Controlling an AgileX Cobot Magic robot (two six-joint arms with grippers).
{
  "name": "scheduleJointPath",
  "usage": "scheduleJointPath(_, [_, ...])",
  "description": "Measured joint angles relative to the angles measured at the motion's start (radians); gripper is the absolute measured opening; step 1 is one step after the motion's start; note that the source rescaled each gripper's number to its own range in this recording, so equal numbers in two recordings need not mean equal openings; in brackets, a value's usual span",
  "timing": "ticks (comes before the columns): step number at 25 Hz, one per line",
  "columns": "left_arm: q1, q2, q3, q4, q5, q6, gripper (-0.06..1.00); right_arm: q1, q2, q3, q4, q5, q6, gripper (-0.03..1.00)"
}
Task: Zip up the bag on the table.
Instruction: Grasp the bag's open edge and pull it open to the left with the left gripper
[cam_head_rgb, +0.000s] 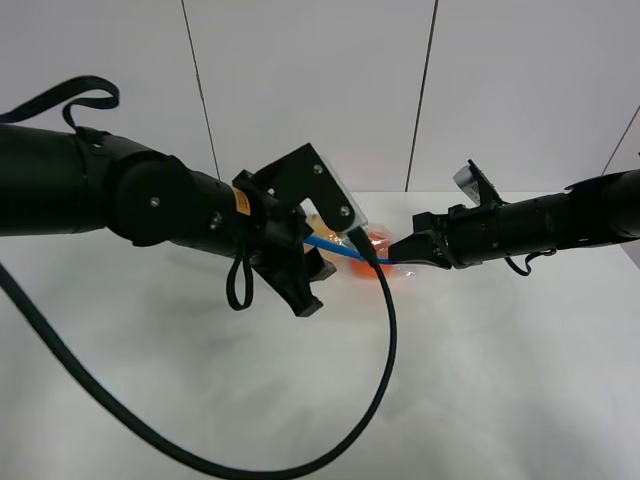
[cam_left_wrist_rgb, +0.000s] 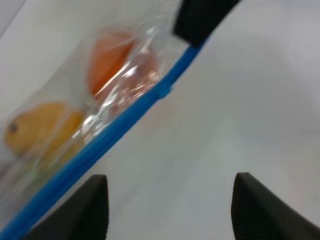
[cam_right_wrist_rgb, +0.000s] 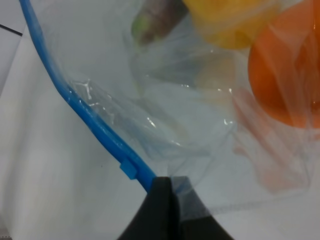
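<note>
Pinching bag (cam_right_wrist_rgb: 165, 100) corner at zipper strip (cam_right_wrist_rgb: 95, 122) end with right gripper (cam_right_wrist_rgb: 167, 187), jaws closed. Hovering left gripper (cam_left_wrist_rgb: 170, 200) above table (cam_left_wrist_rgb: 240, 100), jaws spread wide, gripping nothing, strip just beside one jaw.

The right tool (cam_right_wrist_rgb: 170, 186) pinches the bag (cam_right_wrist_rgb: 165, 115) by its corner, at the end of the blue zipper strip (cam_right_wrist_rgb: 85, 112), with the slider (cam_right_wrist_rgb: 129, 169) just beside it. An orange (cam_right_wrist_rgb: 285, 75), yellow pear (cam_right_wrist_rgb: 230, 20) and eggplant (cam_right_wrist_rgb: 155, 15) show through the plastic.
</note>
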Motion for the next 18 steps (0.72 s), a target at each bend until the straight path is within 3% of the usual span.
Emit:
scheduleJointPath(8, [-0.058, 0.083, -0.034, 0.015, -0.003, 0.070, 0.76, 0.000, 0.000, 0.000, -0.005, 0.000, 0.002, 0.00])
scheduleJointPath(18, [-0.058, 0.116, -0.067, 0.125, -0.030, 0.096, 0.76, 0.000, 0.000, 0.000, -0.014, 0.003, 0.010, 0.00])
